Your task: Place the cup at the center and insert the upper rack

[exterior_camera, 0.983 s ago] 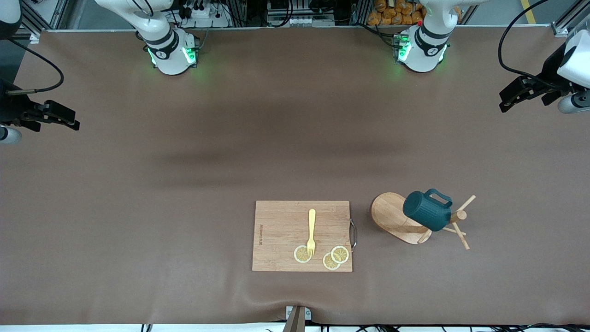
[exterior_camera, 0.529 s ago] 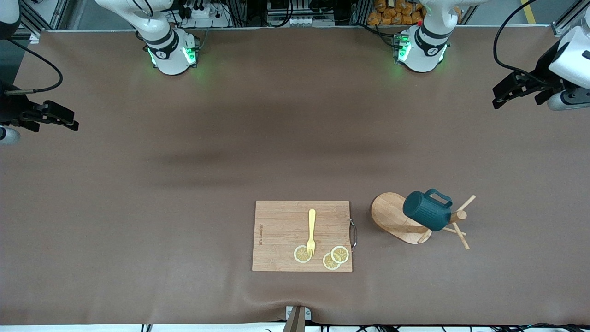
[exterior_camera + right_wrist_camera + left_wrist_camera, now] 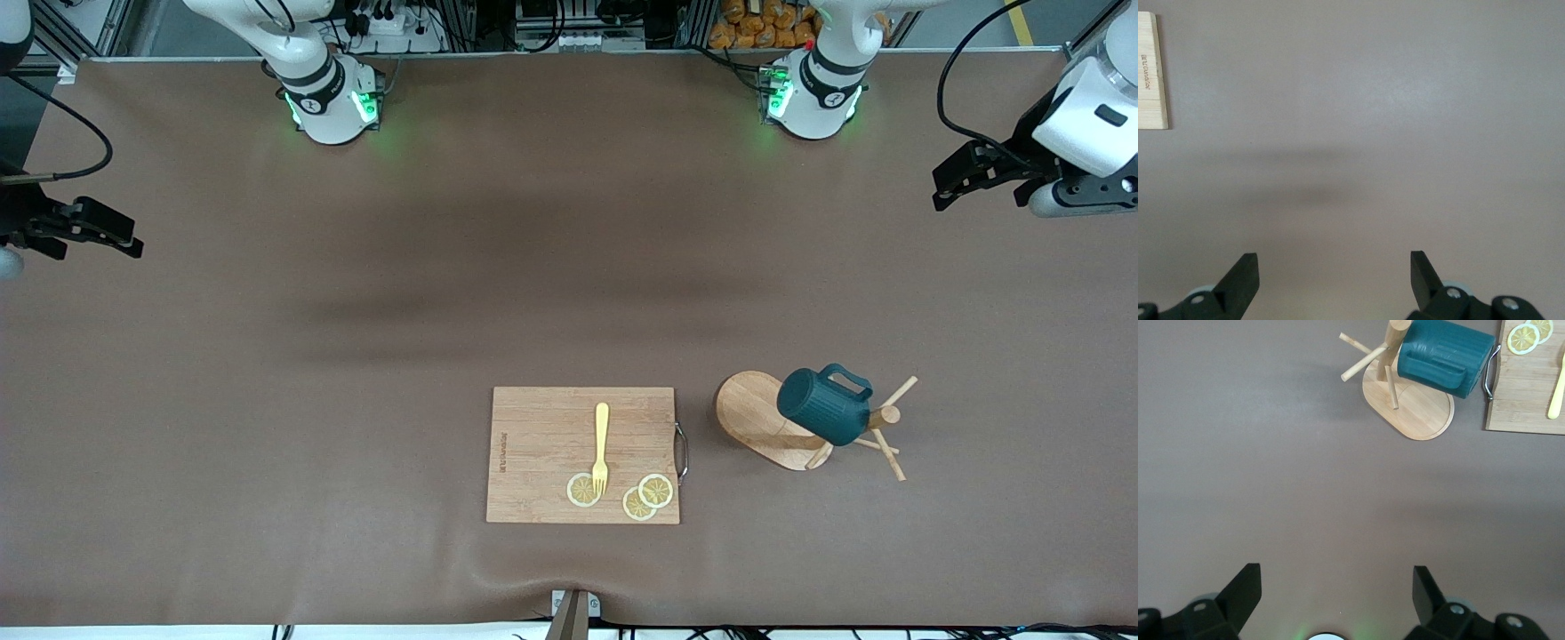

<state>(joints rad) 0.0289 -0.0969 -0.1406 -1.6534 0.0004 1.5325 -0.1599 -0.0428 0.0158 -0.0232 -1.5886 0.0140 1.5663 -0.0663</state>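
Observation:
The dark teal cup (image 3: pixel 822 406) hangs tipped on its side on the upper rack (image 3: pixel 756 418), a light wooden mug tree with an oval base and thin pegs (image 3: pixel 889 453). The tree stands beside the cutting board, toward the left arm's end of the table. The left wrist view shows the cup (image 3: pixel 1441 357) against the post above the rack's base (image 3: pixel 1418 410). My left gripper (image 3: pixel 942 185) hovers open and empty over that end of the table, well apart from the cup; its jaws (image 3: pixel 1337 587) frame bare mat. My right gripper (image 3: pixel 133 242) is open and empty over the right arm's end of the table (image 3: pixel 1335 270).
A rectangular wooden cutting board (image 3: pixel 542 444) with a metal handle lies near the front camera's edge. It carries a yellow fork (image 3: pixel 601 444) and three lemon slices (image 3: pixel 656 490). A corner of the board (image 3: pixel 1151 70) shows in the right wrist view. Brown mat covers the table.
My left gripper has drifted a little inward from the table's end and toward the bases. My right gripper has slid slightly outward. The cup and rack have not moved.

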